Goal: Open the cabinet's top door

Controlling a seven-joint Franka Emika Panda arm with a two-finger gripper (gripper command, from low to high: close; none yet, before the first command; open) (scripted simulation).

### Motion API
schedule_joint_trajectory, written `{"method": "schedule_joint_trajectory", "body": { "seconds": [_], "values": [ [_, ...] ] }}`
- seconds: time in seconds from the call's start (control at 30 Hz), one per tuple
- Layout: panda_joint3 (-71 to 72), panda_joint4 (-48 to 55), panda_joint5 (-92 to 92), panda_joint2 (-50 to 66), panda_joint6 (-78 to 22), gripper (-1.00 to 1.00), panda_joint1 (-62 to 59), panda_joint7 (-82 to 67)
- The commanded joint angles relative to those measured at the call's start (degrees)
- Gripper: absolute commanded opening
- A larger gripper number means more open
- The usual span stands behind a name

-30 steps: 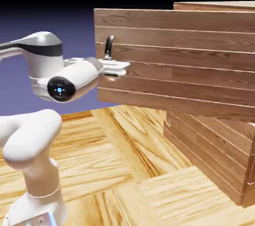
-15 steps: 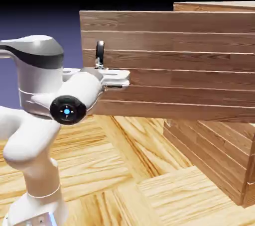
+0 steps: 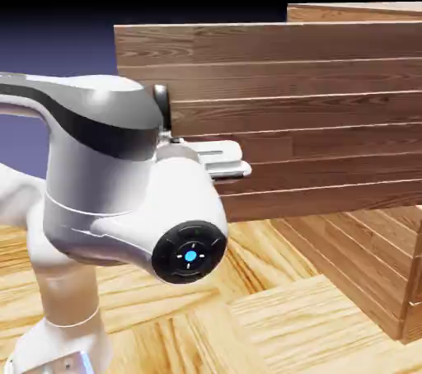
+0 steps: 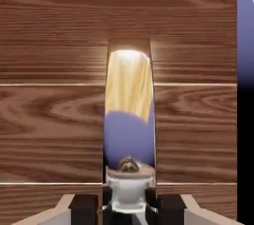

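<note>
The cabinet (image 3: 363, 257) of reddish-brown planks stands at the right of the exterior view. Its top door (image 3: 297, 117) is swung out wide, with its free edge toward the exterior view's left. The small dark handle (image 3: 161, 100) sits at that edge, partly hidden behind my arm. My gripper (image 3: 171, 137) is shut on the handle. In the hand view the shiny handle (image 4: 129, 115) runs upright across the door planks (image 4: 54, 120). It stands between my two dark fingertips (image 4: 82, 208), and my gripper (image 4: 128, 206) is closed around its lower end.
My white arm (image 3: 124, 191) fills the left and middle foreground of the exterior view. The lower plank panel (image 3: 330, 236) stays flush with the cabinet below the open door. Light parquet floor (image 3: 272, 323) lies in front.
The top door has swung further open, its handle edge moving toward the exterior view's left. My arm has drawn back with the handle and now looms larger in the foreground.
</note>
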Motion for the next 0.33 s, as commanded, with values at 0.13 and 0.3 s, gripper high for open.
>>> {"method": "schedule_joint_trajectory", "body": {
  "seconds": [0.13, 0.3],
  "values": [
    [-8.02, 8.67, -2.61, 1.12, -4.93, -1.00, 10.39, 0.19],
    [-16.57, 16.63, -3.67, 6.67, -11.87, -1.00, 18.86, -3.83]
  ]
}}
